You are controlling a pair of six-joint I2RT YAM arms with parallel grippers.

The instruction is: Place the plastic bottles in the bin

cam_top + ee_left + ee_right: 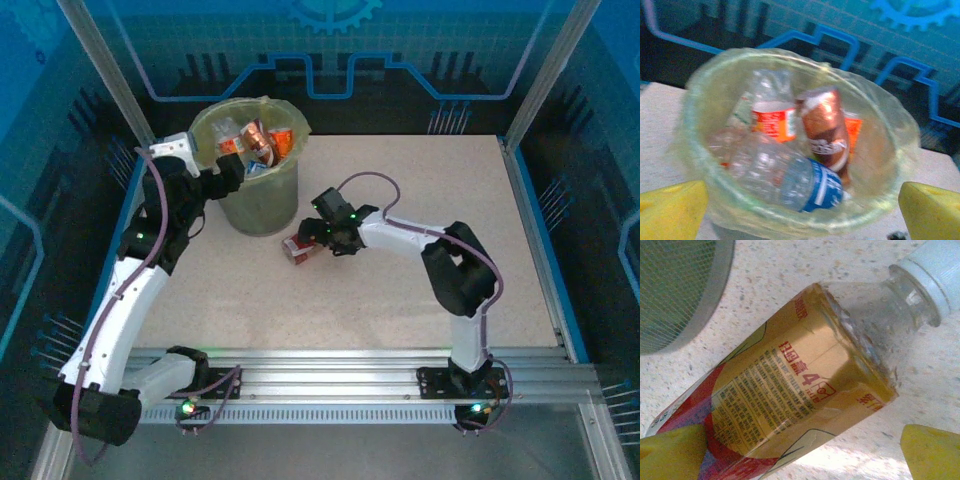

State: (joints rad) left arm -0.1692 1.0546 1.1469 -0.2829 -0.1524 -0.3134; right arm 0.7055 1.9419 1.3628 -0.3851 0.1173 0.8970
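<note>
Left gripper: my left gripper (232, 170) (800, 215) hung at the bin's 9 o'clock rim, jaws spread wide, holding nothing.
Left fingers: the yellow fingertips (671, 210) showed just outside the rim, at either lower corner of the wrist view.
Bin: the bin (262, 208) (880, 112) stood toward 11 o'clock on the table (420, 220).
Bottles in bin: 3 clearly seen, an orange-label bottle (774, 121), a brown-label bottle (826, 131) and a blue-label bottle (790, 177) lying across the front.
Right gripper: my right gripper (312, 238) (800, 455) was lowered over 1 red-and-gold bottle (298, 248) (790, 385), jaws fully apart and unclenched.
Loose bottle: it lay on its side at the bin's 5 o'clock, white cap toward 1 o'clock in the wrist view.
Contact: I could not tell.
</note>
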